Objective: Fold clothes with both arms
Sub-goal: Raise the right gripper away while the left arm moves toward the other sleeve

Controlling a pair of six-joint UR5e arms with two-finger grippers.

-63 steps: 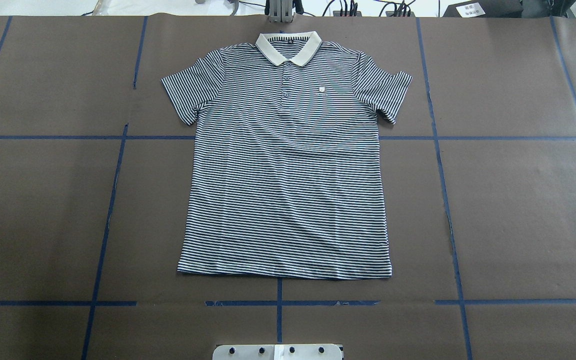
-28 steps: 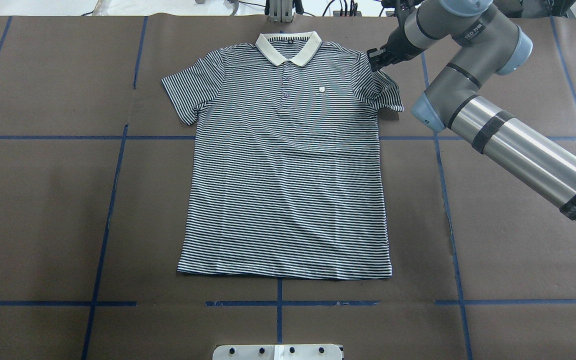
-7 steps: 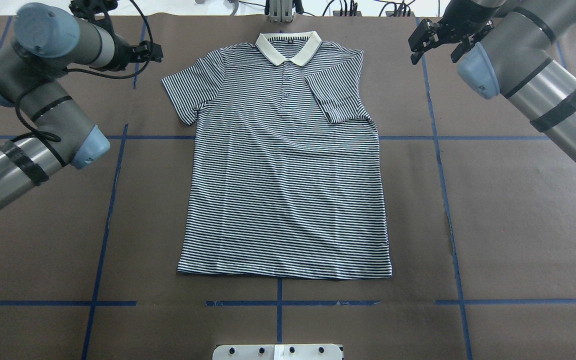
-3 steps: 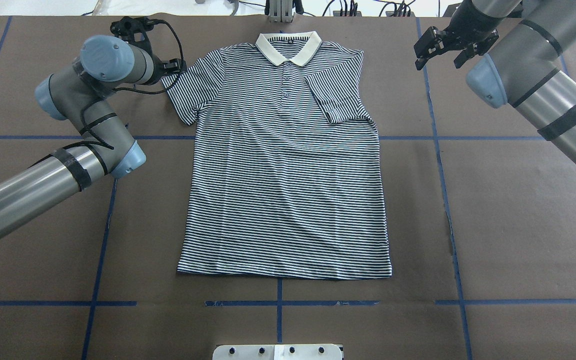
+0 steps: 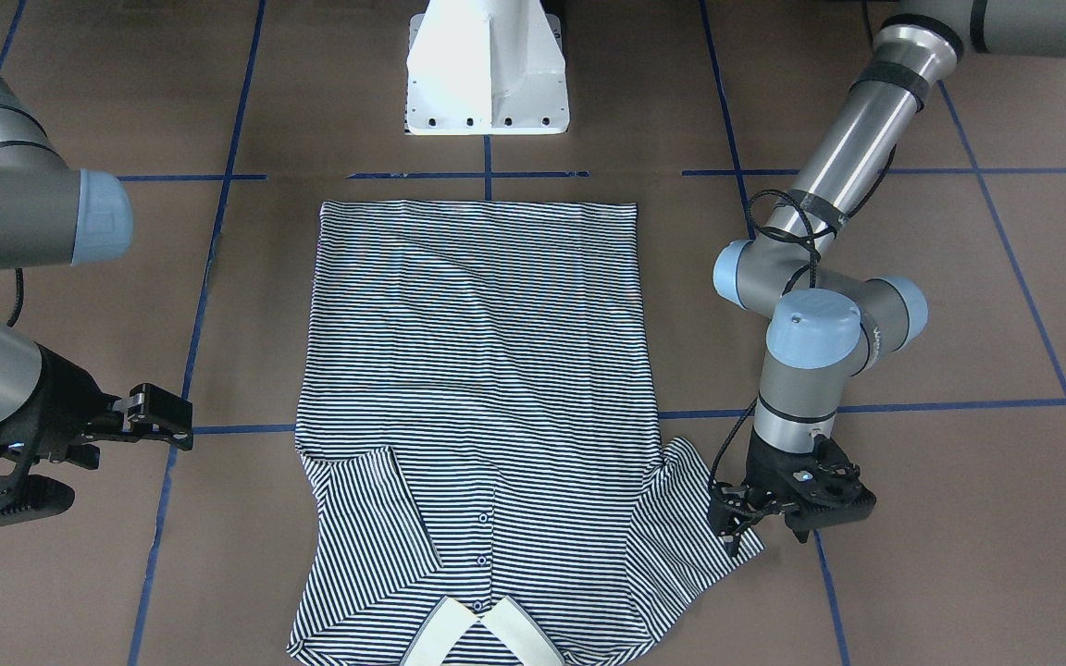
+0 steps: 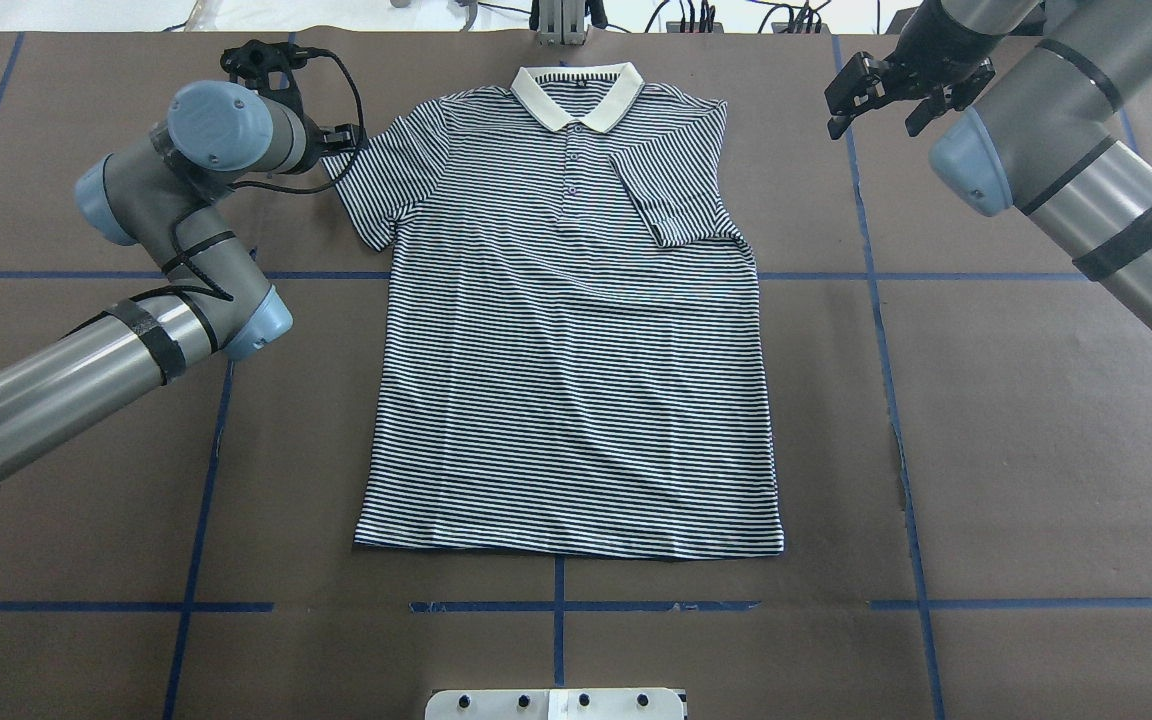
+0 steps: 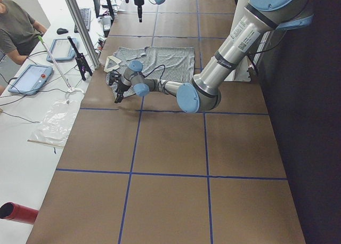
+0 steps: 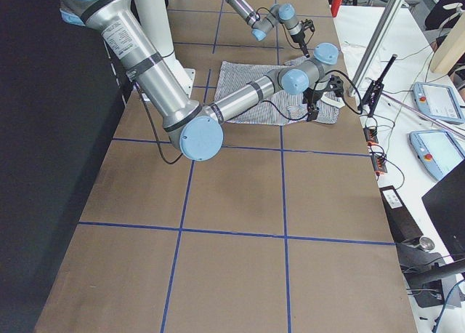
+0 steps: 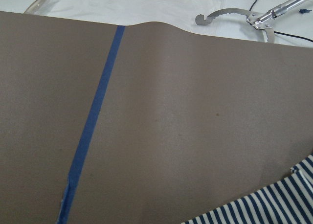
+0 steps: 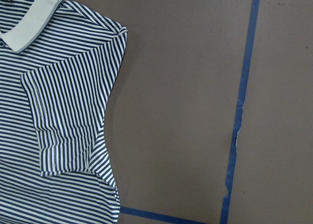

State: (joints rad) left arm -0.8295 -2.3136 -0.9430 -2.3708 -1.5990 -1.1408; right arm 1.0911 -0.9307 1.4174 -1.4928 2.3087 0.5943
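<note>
The left gripper [image 5: 735, 520] sits at the outer edge of the spread sleeve [image 6: 376, 190] of the polo shirt [image 6: 566, 380], low over the tabletop [image 6: 1036, 450]. Whether its jaws are parted or pinched on the cloth cannot be told: its wrist camera shows only brown paper and a corner of striped fabric. The right gripper [image 6: 876, 108] hangs with its jaws spread wide and holds nothing. It is off the shirt, beyond the shoulder on the robot's right, with bare tabletop between it and the cloth. There is one shirt, worked by two arms, the left arm [image 6: 86, 370] and the right arm [image 6: 1086, 190], each with one gripper. The shirt has two short sleeves, one collar [image 6: 576, 90] and three buttons [image 6: 573, 161] down the placket. It lies flat and face up in the middle of the tabletop, collar at the far edge from the robot and hem [image 6: 566, 548] nearest it. Thin navy-and-white stripes run across the body, and the collar is plain off-white. The folded sleeve [image 6: 671, 195] (the one on the robot's right) is turned inward and lies on the chest, so that side of the shirt runs nearly straight. The body shows a few shallow wrinkles. Blue tape lines [image 6: 211, 450] divide the brown tabletop into squares.
</note>
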